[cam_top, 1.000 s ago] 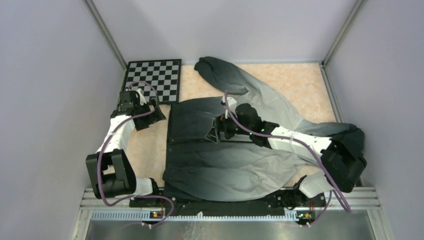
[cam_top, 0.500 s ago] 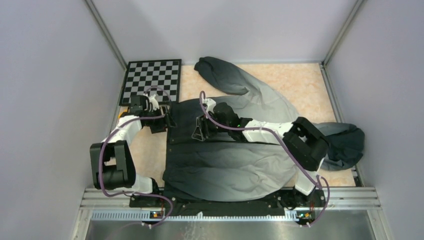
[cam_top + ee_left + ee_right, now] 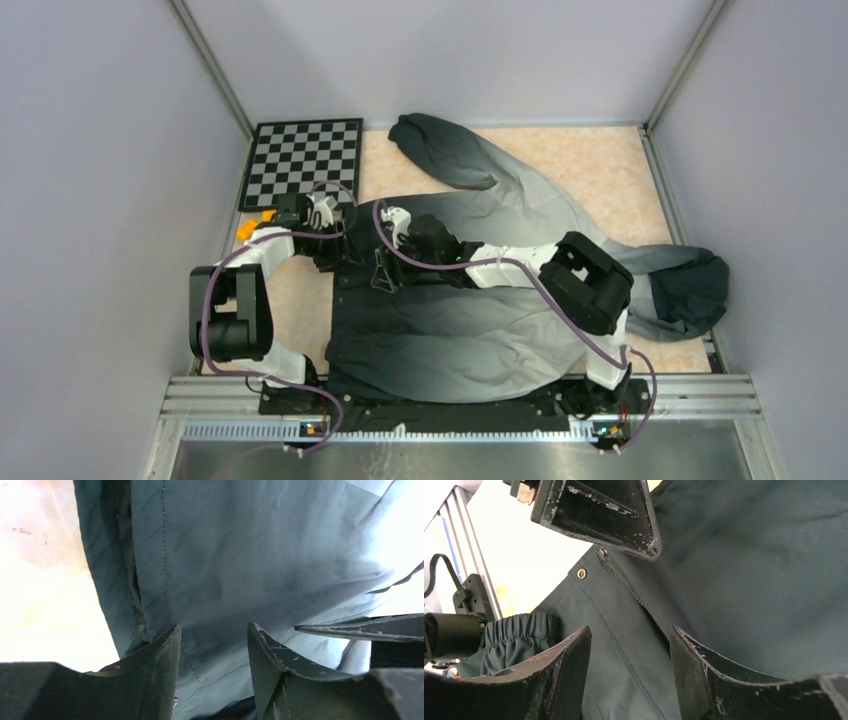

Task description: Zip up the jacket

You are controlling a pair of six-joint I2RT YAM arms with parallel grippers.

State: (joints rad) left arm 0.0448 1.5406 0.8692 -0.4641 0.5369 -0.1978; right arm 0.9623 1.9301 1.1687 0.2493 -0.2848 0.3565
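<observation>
Because the large hooded fabric jacket (image 3: pixel 450 335) is soft and light, I judge that it will wrinkle and slide under a push and will not keep its shape. The best hold is probably a pinch on the dark hem corner beside the front opening, to keep the cloth tight, while the other hand takes the slider. I cannot find the slider in any view.

The jacket lies spread flat on the peach marbled table top (image 3: pixel 600 165), in the middle and towards the near edge. One sleeve reaches to the far side and the dark hood is bunched at the right. Its colour goes from dark charcoal at the hem on the left to light grey in the middle.

A black-and-white checkered board (image 3: pixel 305 160) lies at the far left corner, just beside the jacket.

Both arms meet at the dark hem. The left gripper (image 3: pixel 212 630) hangs over the cloth with its jaws apart and nothing between them. The right gripper (image 3: pixel 629 632) also has its jaws spread and holds nothing.

In the right wrist view, the dark zipper line (image 3: pixel 624 582) runs slanted between the jaws, with its teeth showing, so it seems unclosed there. A small metal snap (image 3: pixel 581 573) sits near its end.
</observation>
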